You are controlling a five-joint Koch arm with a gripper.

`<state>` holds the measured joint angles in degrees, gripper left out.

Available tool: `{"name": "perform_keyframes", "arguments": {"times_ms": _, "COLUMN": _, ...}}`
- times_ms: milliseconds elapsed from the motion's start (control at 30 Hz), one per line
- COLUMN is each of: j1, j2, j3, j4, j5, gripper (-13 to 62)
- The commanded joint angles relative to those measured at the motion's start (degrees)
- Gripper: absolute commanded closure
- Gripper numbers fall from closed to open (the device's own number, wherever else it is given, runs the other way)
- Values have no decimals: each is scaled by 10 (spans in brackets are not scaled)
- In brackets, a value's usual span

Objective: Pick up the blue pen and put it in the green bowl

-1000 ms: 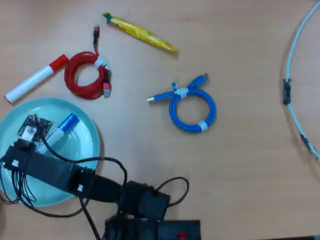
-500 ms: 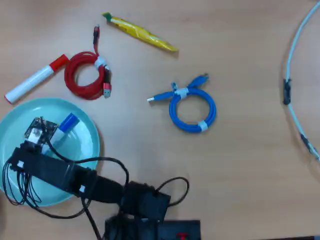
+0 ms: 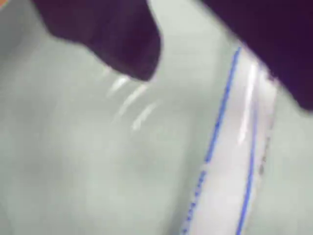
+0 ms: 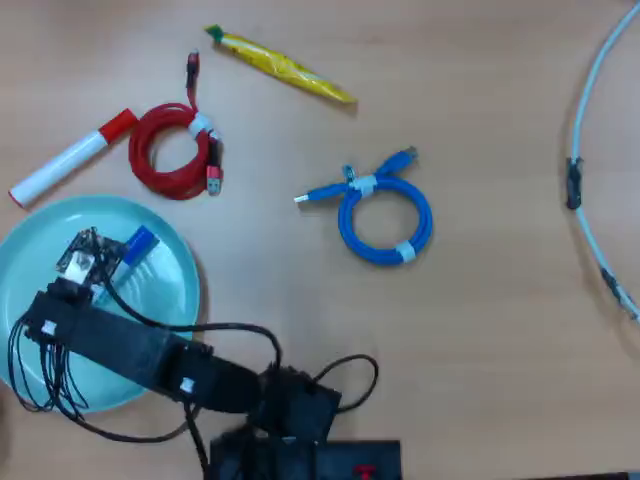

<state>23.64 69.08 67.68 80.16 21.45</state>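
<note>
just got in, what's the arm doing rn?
The Koch arm is reaching over the green bowl with the blue pen at its tool. In the wrist view the pen's white barrel lies alongside one dark jaw, with the bowl's surface right beneath; the blur hides whether the jaws clamp it. In the overhead view the pen's blue end shows above the bowl's inside. The red-capped marker, both coiled cables and the yellow packet lie on the table outside the bowl.

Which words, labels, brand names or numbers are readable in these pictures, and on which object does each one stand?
No text can be read in either view.
Blue pen: blue print runs along the white barrel in the wrist view, too blurred to read.
Red-capped marker: no print can be made out in the overhead view.
Yellow packet: no print can be made out.
Green bowl: no marking shows.
</note>
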Motion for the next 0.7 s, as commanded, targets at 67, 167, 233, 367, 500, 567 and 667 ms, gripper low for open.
{"name": "perform_keyframes", "arguments": {"times_ms": 67, "j1": 24, "j2": 111, "j3": -14, "j4": 34, "j5": -6, "gripper": 123}}
{"name": "perform_keyframes", "arguments": {"times_ms": 167, "j1": 51, "j2": 149, "j3": -14, "j4": 45, "j5": -7, "gripper": 206}}
{"name": "perform_keyframes", "arguments": {"times_ms": 233, "j1": 83, "j2": 172, "j3": -12, "j4": 46, "j5": -11, "gripper": 272}}
{"name": "perform_keyframes", "arguments": {"times_ms": 367, "j1": 158, "j2": 214, "j3": 15, "j4": 38, "j5": -69, "gripper": 367}}
{"name": "perform_keyframes", "arguments": {"times_ms": 500, "j1": 225, "j2": 236, "j3": 76, "j4": -5, "j5": -185, "gripper": 374}}
{"name": "perform_keyframes", "arguments": {"times_ms": 567, "j1": 255, "j2": 269, "j3": 116, "j4": -40, "j5": -221, "gripper": 373}}
{"name": "perform_keyframes", "arguments": {"times_ms": 667, "j1": 318, "j2": 316, "j3": 210, "j4": -107, "j5": -231, "gripper": 373}}
